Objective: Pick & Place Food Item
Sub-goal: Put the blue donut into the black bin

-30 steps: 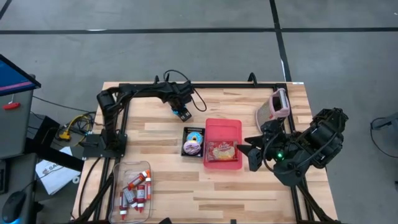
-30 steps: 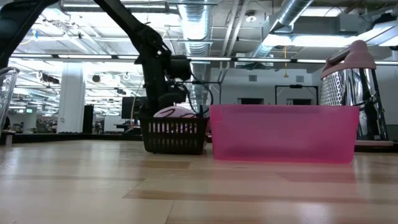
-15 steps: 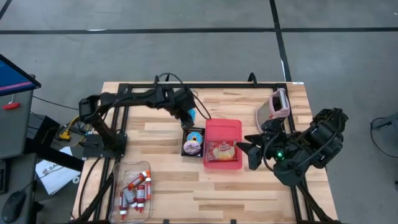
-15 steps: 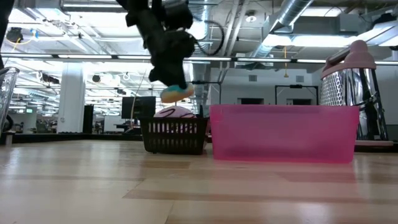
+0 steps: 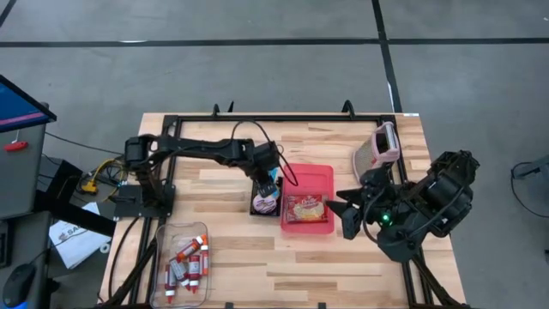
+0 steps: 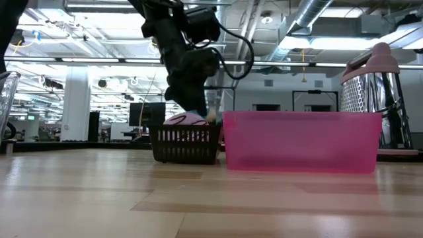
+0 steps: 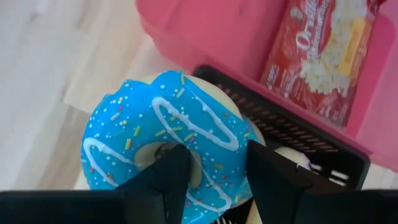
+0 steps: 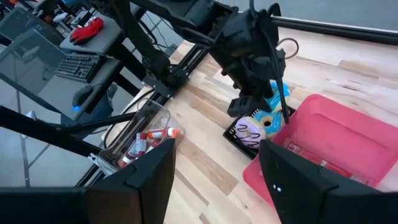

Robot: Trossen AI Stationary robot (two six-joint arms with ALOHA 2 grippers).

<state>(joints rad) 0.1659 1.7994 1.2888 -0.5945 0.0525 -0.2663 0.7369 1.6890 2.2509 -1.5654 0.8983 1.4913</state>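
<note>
A: We see the left pincer (image 7: 211, 177) clamped on the blue-iced donut (image 7: 163, 140), one finger through the hole and the other against the outer icing. In the high view that pincer (image 5: 268, 182) hangs right over the black basket (image 5: 256, 206).

B: We agree. From the right wrist view the blue-iced donut (image 8: 273, 101) sits just above the basket's (image 8: 239, 138) far edge, and the pink-frosted donut (image 8: 254, 131) lies inside below it. Whether the blue one touches the pink one, we cannot quite tell; the low view shows only the left pincer (image 6: 198, 112) dipping to the basket (image 6: 185, 144) rim.

A: Just beside the basket stands the pink bin (image 5: 319, 176), and in it we see a popcorn packet (image 5: 306, 207). The left wrist view shows the same packet (image 7: 323, 53) past the basket's wall.

B: Farther out, the right pincer (image 5: 343, 208) waits near the bin's right side, its fingers standing well apart and holding nothing. Behind it is the metal grater (image 5: 376, 148) with its pink handle, and at the table's (image 5: 343, 266) front left lies a clear tray (image 5: 170, 236) of small red-capped tubes (image 5: 189, 262).
</note>
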